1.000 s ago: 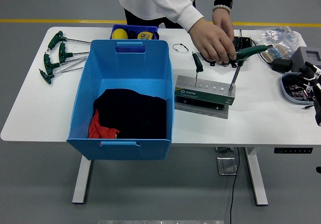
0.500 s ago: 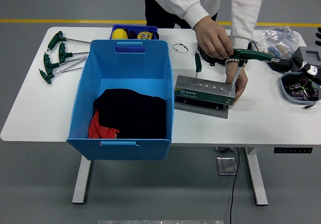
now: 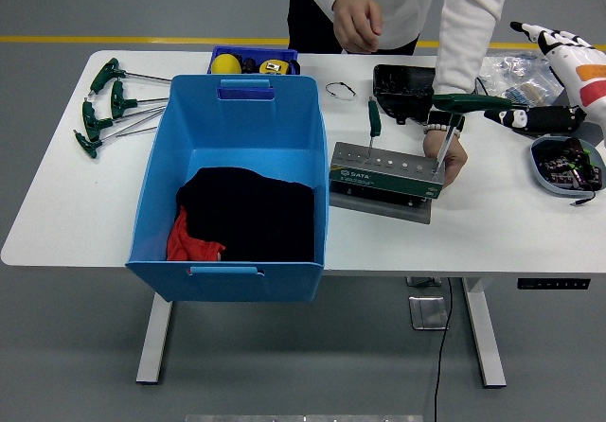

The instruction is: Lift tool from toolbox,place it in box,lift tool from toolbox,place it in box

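The right hand [image 3: 559, 42] is raised at the far right with its pale fingers spread, holding nothing. The left hand is out of view, so the right one is the only hand near the work. Down and to the left of it stands the tool rack [image 3: 386, 174] on the worktop [image 3: 492, 223], with two green-handled tools in it. The nearer is a T-handle wrench [image 3: 471, 103]: its shaft stands upright in the rack's right end and its handle lies crosswise, pointing toward the hand. A person's hand [image 3: 448, 155] steadies that end of the rack, and the person's other hand [image 3: 357, 26] is closed, lifted clear at the far side. Further left stands a small screwdriver [image 3: 373, 119], then the blue box [image 3: 237, 181] with dark cloth inside. The wrench looks the likelier first pick, lifted straight up.
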`<state>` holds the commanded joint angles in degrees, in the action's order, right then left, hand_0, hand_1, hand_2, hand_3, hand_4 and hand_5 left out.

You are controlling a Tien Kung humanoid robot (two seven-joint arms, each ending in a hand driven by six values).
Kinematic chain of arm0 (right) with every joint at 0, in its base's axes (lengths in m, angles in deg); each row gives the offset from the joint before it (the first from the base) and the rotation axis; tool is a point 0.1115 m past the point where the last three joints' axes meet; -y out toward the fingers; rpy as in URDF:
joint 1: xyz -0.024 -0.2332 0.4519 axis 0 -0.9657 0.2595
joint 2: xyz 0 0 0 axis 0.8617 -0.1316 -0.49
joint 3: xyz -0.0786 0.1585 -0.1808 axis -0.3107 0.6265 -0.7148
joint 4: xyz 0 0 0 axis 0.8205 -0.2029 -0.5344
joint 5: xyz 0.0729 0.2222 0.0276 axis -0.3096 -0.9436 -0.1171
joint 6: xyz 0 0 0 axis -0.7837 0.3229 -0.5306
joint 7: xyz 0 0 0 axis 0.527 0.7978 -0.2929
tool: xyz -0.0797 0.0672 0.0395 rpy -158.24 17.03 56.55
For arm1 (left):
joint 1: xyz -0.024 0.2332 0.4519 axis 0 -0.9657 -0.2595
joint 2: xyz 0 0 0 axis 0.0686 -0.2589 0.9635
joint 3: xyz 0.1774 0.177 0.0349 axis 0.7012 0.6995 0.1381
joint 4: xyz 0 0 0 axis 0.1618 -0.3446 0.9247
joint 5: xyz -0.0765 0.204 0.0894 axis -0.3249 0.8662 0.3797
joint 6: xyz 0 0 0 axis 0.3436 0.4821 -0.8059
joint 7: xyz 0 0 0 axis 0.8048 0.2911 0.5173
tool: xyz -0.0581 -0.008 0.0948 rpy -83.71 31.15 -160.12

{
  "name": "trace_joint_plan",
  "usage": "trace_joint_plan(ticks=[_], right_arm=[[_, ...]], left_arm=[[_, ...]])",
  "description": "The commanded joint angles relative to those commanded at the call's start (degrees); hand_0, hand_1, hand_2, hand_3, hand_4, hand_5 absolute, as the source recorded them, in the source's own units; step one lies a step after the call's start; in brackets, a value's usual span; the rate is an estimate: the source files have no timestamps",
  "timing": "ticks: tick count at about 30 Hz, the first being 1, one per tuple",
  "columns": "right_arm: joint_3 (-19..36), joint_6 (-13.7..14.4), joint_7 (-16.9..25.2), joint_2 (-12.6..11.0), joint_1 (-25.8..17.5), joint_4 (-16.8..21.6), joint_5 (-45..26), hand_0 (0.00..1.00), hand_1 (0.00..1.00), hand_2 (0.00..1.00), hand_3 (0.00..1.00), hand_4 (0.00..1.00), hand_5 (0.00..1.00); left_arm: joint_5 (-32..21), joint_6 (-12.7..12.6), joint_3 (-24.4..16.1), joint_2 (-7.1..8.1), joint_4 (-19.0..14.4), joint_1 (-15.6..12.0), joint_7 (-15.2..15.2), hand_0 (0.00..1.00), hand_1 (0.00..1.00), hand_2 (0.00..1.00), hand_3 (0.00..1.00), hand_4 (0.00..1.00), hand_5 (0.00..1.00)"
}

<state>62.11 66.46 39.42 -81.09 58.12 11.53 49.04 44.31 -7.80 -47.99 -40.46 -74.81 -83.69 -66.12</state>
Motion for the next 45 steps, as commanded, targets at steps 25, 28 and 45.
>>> trace_joint_plan(ticks=[25,28,45], right_arm=[[-23.98,-3.41,-1.66,5.81,19.60,-24.57,1.49,0.387,0.464,0.470,0.631,0.998,0.707],[-24.60,-2.99,-2.09,6.06,20.29,-25.50,1.85,0.387,0.464,0.470,0.631,0.998,0.707],[-27.55,-2.87,-3.33,6.86,21.22,-27.76,0.98,0.256,0.303,0.308,0.367,0.998,0.769]], left_arm=[[-1.00,-0.46,1.68,0.72,0.00,0.17,0.09,0.524,0.496,0.551,0.760,0.821,0.771],[-0.84,-0.55,1.46,0.77,0.00,0.29,0.15,0.524,0.496,0.551,0.760,0.821,0.771],[-0.63,-0.61,1.18,0.70,0.00,0.46,0.31,0.515,0.487,0.543,0.760,0.825,0.770]])
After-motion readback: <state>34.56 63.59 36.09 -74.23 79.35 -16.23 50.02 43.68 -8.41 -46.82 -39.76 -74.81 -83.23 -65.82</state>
